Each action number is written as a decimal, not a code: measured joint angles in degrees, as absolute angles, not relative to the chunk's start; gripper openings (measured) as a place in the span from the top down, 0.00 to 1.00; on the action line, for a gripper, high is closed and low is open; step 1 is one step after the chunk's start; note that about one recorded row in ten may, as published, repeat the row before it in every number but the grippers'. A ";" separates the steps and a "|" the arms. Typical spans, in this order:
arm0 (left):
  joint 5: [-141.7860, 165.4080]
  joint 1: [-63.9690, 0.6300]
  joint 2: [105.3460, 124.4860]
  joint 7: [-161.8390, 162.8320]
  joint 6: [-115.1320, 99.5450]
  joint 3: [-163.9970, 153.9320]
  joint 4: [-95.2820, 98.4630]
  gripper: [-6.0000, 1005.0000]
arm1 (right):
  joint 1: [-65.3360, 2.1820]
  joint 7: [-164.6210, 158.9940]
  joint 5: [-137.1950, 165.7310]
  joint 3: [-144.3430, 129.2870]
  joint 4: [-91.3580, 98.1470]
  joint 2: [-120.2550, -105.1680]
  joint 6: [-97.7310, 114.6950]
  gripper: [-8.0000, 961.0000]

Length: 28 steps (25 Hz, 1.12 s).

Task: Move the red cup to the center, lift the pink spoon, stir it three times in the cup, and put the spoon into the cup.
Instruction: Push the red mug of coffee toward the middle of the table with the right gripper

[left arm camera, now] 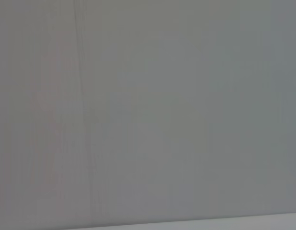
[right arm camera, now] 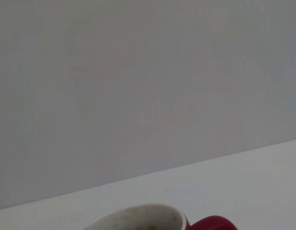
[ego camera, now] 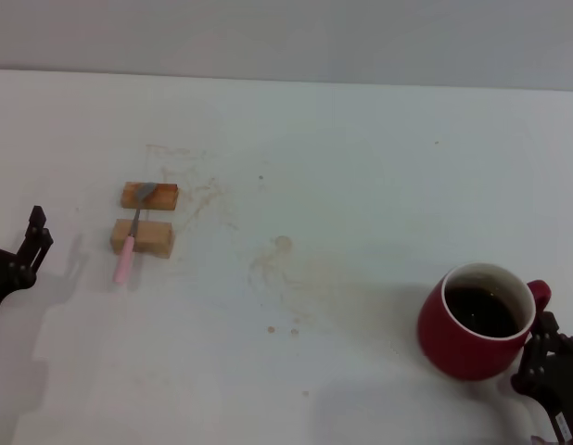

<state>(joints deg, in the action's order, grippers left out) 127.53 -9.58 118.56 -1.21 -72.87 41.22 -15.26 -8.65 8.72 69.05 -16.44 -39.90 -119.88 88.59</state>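
Your right gripper (ego camera: 546, 357) sits just beside the glossy dark-red ceramic mug's (ego camera: 472, 324) handle, near right on the desk (ego camera: 361, 185); jaw state unreadable. Left gripper (ego camera: 31, 243) idles far left, jaws also unreadable.

The red cup (ego camera: 467, 332) stands upright at the table's near right, glossy dark red with a white inside, dark liquid in it, and its handle turned to the right. The pink spoon (ego camera: 132, 235) lies far left across two blocks, its grey bowl resting on the farther one.

white table (ego camera: 361, 167), red cup (ego camera: 467, 338), two wooden blocks (ego camera: 146, 217), faint stains (ego camera: 277, 264)
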 joint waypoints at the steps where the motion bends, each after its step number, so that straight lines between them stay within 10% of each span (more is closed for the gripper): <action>1: 127.53 -9.58 118.54 -1.20 -72.86 41.22 -15.24 0.20 | -8.83 8.69 69.05 -16.42 -39.90 -119.88 88.50 0.99; 28: 127.59 -9.65 118.47 -1.10 -73.51 41.16 -15.03 0.20 | -15.68 8.64 69.14 -14.33 -39.24 -119.88 82.60 0.99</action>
<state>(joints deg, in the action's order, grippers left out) 127.59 -9.65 118.47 -1.10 -73.51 41.16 -15.03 -15.68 8.64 69.14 -14.33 -39.24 -119.88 82.60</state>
